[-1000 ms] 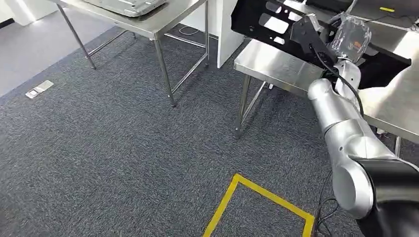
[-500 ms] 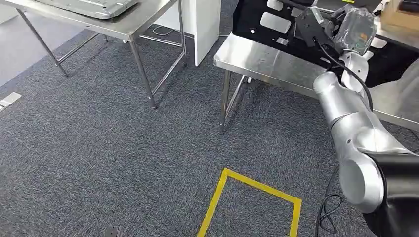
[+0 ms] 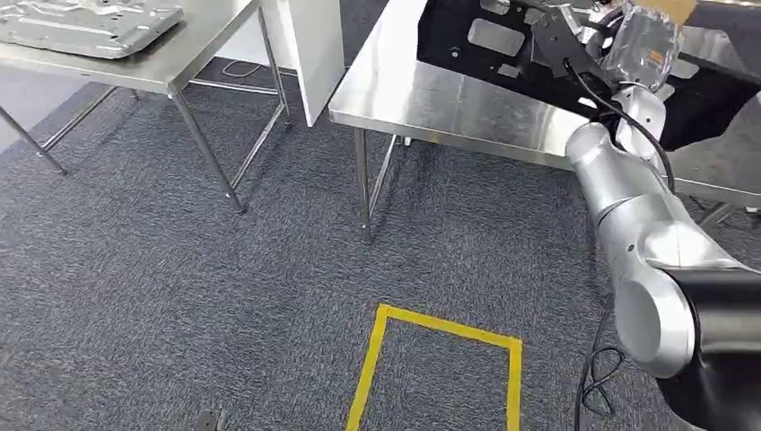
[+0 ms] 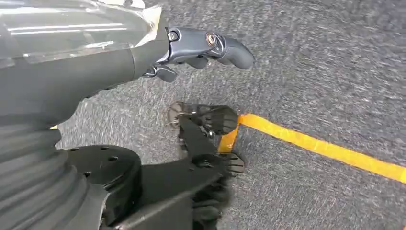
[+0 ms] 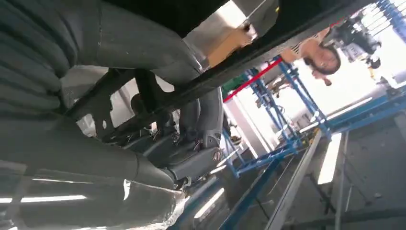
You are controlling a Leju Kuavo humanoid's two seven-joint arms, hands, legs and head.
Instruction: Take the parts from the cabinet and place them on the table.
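— At the upper right of the head view, where was the part?
— The black panel hung over the steel table, gripped by the right hand.
— How would it handle?
— Stiff, flat and awkwardly wide, I judged; likely light, best held at an edge or cutout.
— And the left hand?
— Hanging above the carpet, fingers apart, holding nothing.
— Anything unclear?
— The panel's far edge was cut off; a plastic cover hid the right fingers.

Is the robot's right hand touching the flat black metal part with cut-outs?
Touching. In the right wrist view the right hand wraps its fingers around an edge of the flat black metal part.
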